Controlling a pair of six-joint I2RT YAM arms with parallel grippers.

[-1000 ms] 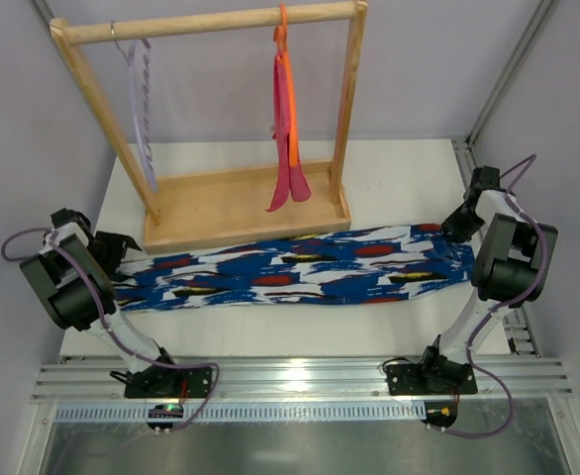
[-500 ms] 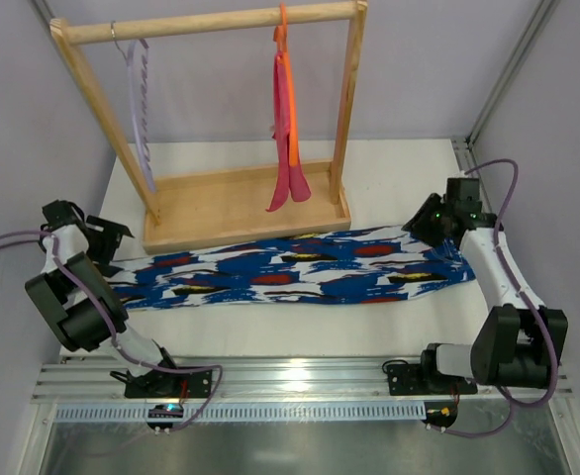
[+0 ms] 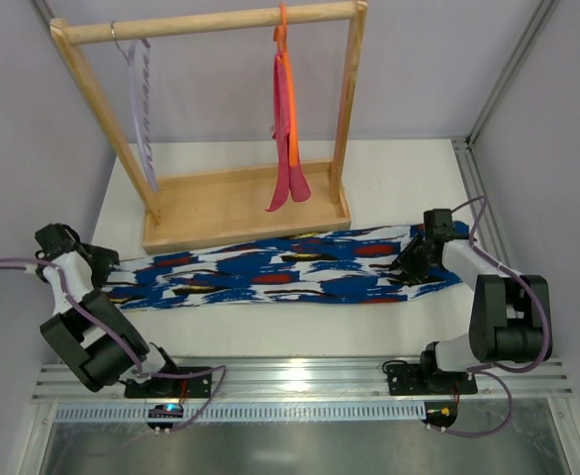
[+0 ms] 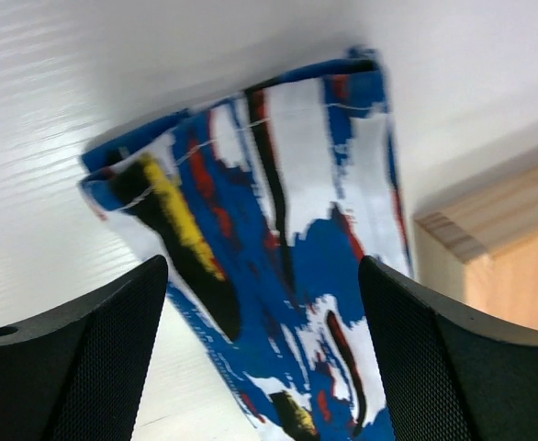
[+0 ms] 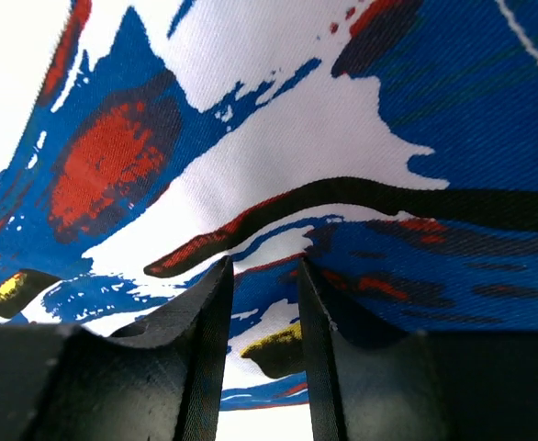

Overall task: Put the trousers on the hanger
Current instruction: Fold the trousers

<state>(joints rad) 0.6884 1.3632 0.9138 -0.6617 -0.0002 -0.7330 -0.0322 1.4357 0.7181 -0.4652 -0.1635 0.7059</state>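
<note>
On the white table (image 3: 409,178), boxed in by pale grey walls with a ribbed metal rail (image 3: 300,376) along the near edge, the trousers (image 3: 290,267) lay flat in a long band from left to right, just near of the rack (image 3: 241,203). The rack was plain light wood with a shallow tray base. The lilac hanger (image 3: 142,109), thin and notched, hung from its bar at the left. An orange hanger (image 3: 288,129) with a pink cloth hung further right.

The trousers' woven fabric showed blue, white, red and black strokes with a stitched hem.

The left gripper (image 3: 105,261) sat at their left end, its mesh-faced jaws spread wide with nothing between them. The right gripper (image 3: 407,271) was low on the right end, its jaws only a narrow slit apart against the cloth. Whether they nipped a fold could not be told.

Half a second earlier the right gripper had been further right and farther back. The left arm had since risen and come nearer.
</note>
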